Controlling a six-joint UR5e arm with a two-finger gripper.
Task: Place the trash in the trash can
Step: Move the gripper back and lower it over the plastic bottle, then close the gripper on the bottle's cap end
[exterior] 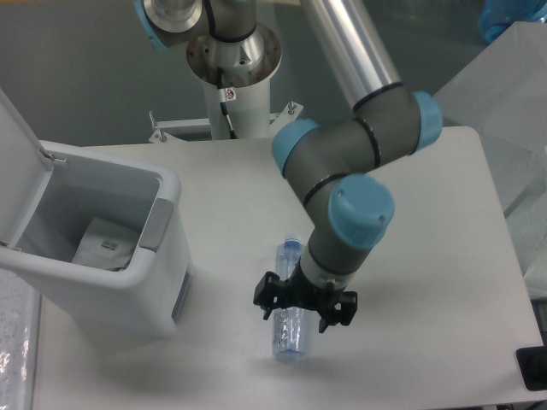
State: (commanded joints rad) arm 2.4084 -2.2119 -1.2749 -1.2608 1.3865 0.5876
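Arm: folded down over the table, wrist slightly tilted; gripper (304, 309) pointing down at a slight tilt, fingers spread apart, low.

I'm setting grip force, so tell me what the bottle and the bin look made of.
Bottle: thin clear plastic, glossy, judging by the see-through, crinkled wall with bluish glints. Bin: rigid white plastic, smooth and slightly matte, with moulded rounded corners. The gripper is down over the bottle.

Bottle (289, 325): crushed clear plastic, blue cap (pointing away), lying flat on the table
Wrapper (104, 246): crumpled, whitish; inside the bin
Trash can (128, 295): white, boxy; lid open
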